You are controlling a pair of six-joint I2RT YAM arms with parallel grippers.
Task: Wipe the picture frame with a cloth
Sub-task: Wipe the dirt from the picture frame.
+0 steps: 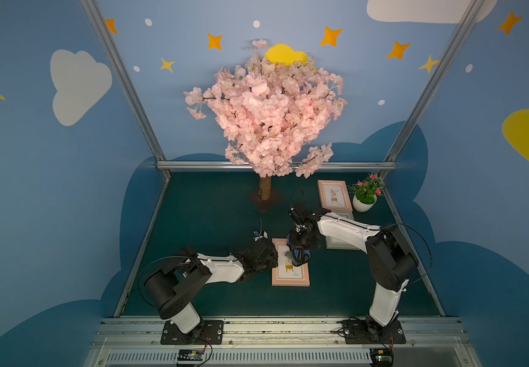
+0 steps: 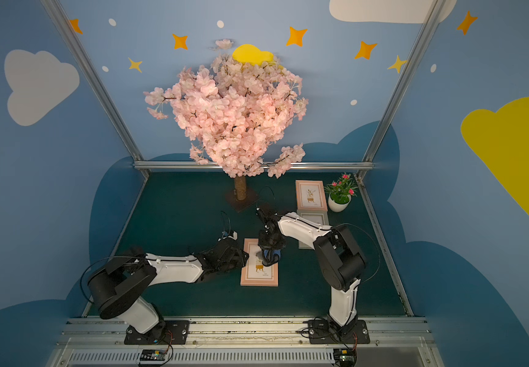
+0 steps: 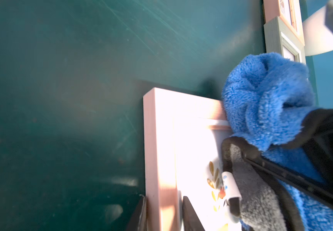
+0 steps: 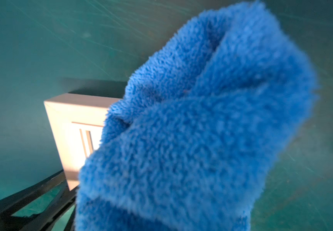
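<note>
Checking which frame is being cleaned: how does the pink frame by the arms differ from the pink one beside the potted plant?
The near pink frame has the left gripper clamped on its edge; the far pink frame lies free. The cloth covers part of the near one; the far one shows fully. Both lie flat, same plant print.

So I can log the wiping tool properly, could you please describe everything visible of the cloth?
The cloth is plush and bright blue on one side, with a dark grey reverse and a small white tag at its edge. It is bunched into a wad, not spread flat, and pinched in the right gripper. The wad sits over the far end of the pink picture frame, which lies flat on the table, and appears to touch it.
</note>
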